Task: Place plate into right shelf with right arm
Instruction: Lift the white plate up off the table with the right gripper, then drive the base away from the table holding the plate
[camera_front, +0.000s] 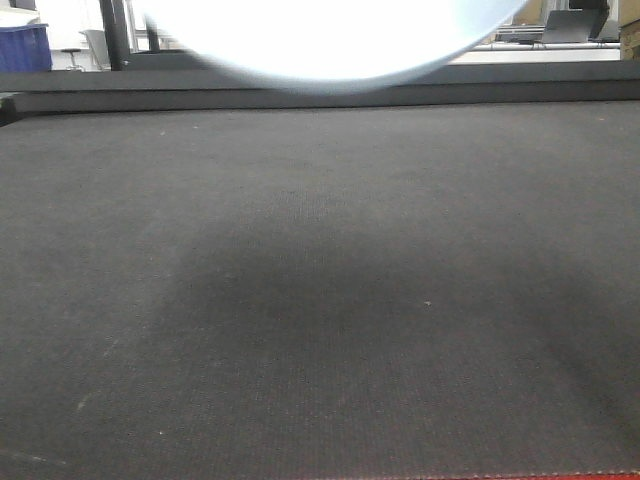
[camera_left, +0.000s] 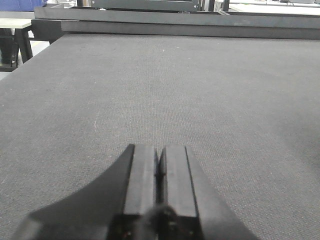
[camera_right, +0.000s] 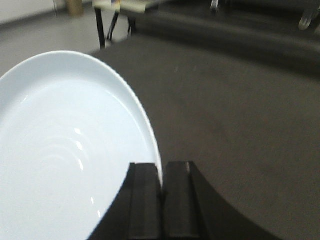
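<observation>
The white plate (camera_right: 65, 150) fills the left of the right wrist view, held on edge above the dark tabletop (camera_right: 240, 125). My right gripper (camera_right: 161, 167) is shut on the plate's rim, one finger on each side. In the front view the plate (camera_front: 330, 40) hangs at the top centre, its lower edge blurred, and casts a soft shadow on the table. My left gripper (camera_left: 159, 152) is shut with nothing in it, low over the black table surface (camera_left: 175, 90). The right shelf is out of view.
A raised dark ledge (camera_front: 320, 88) runs along the table's far edge. A blue bin (camera_front: 24, 45) stands at the far left behind it. Table legs (camera_right: 102, 25) and grey floor show past the table's far corner in the right wrist view.
</observation>
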